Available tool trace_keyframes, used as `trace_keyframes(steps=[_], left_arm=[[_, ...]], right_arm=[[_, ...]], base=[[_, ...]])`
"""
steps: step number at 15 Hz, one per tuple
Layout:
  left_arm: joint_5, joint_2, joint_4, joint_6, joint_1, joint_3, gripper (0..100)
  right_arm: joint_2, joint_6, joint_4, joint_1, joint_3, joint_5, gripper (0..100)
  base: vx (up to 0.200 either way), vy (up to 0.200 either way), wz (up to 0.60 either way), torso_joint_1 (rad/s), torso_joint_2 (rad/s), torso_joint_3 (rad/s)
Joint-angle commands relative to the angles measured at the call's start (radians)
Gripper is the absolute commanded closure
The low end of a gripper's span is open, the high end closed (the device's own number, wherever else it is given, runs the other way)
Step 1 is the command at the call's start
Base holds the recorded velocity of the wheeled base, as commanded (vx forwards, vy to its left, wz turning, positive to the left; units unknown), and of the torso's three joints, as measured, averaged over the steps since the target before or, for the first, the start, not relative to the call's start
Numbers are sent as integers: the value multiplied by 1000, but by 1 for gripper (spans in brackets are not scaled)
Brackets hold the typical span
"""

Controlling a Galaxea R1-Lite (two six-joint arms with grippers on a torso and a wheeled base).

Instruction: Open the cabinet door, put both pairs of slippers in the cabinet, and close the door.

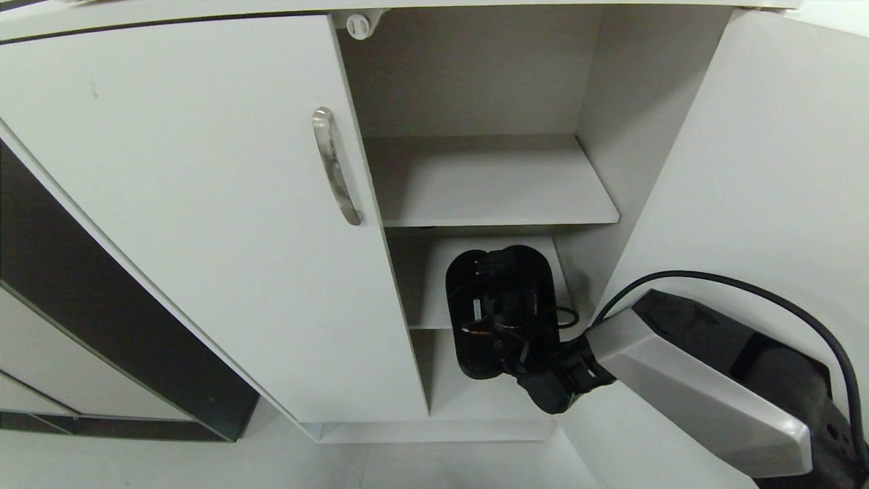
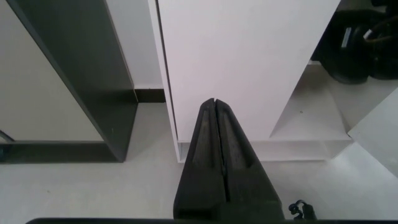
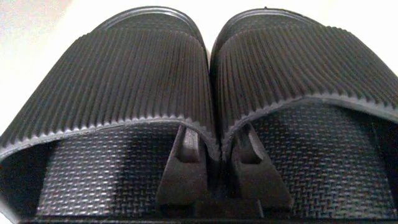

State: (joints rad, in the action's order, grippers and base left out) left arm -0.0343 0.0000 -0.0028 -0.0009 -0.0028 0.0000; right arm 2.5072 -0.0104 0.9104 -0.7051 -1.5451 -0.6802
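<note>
Pair of black slippers [image 1: 461, 299] sits in the lower centre of the head frame, inside the open half of the cabinet [image 1: 597, 102], level with the lower shelf [image 1: 424, 285]. I cannot tell if it rests on that shelf or hangs in front of it. The open door [image 1: 747, 170] swings out on the right of the frame. The closed door [image 1: 190, 204] with its metal handle [image 1: 334, 166] is on the left.

The right end effector [image 3: 217, 168] is clamped on the pair. One finger [image 3: 186, 158] goes under each strap, and together they pinch the two adjoining inner strap edges.

The left end effector [image 2: 214, 155] has its fingers pressed together on nothing. It hangs low over the floor [image 2: 93, 186], facing the closed door.

Handling, as a judgement:
- The slippers look like light moulded rubber or foam (soft, bendy, not fragile).
- The ribbed straps and stippled footbeds should give good friction, so slipping looks unlikely.
- The weak point is that these are two loose pieces held by one pinch. The outer sides can droop or splay, and one slipper could twist free if it knocks a shelf edge.
- The best hold is probably the present one, at the touching inner straps near the middle of the length, so neither toe nor heel tips down.
</note>
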Motion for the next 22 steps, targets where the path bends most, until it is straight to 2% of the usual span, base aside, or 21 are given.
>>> trace_keyframes(steps=[1,4,7,14,15,19,22], left_arm=[[-1,0,0,-1,0,0,100],[-1,0,0,-2,0,0,100],[-1,0,0,-4,0,0,100],[-1,0,0,-2,0,0,100],[-1,0,0,-4,0,0,100],[1,2,0,-2,0,0,100],[-1,0,0,-2,0,0,100]], right_arm=[[61,0,-71,27,-144,13,100],[107,0,-162,53,-299,14,100],[128,0,-220,72,-391,14,100],[136,53,-301,76,-423,28,100],[136,55,-301,76,-423,28,0],[108,72,-294,72,-388,25,0],[12,78,-212,53,-201,18,0]], base=[[0,0,0,0,0,0],[0,0,0,0,0,0],[0,0,0,0,0,0],[0,0,0,0,0,0],[0,0,0,0,0,0],[0,0,0,0,0,0],[0,0,0,0,0,0]])
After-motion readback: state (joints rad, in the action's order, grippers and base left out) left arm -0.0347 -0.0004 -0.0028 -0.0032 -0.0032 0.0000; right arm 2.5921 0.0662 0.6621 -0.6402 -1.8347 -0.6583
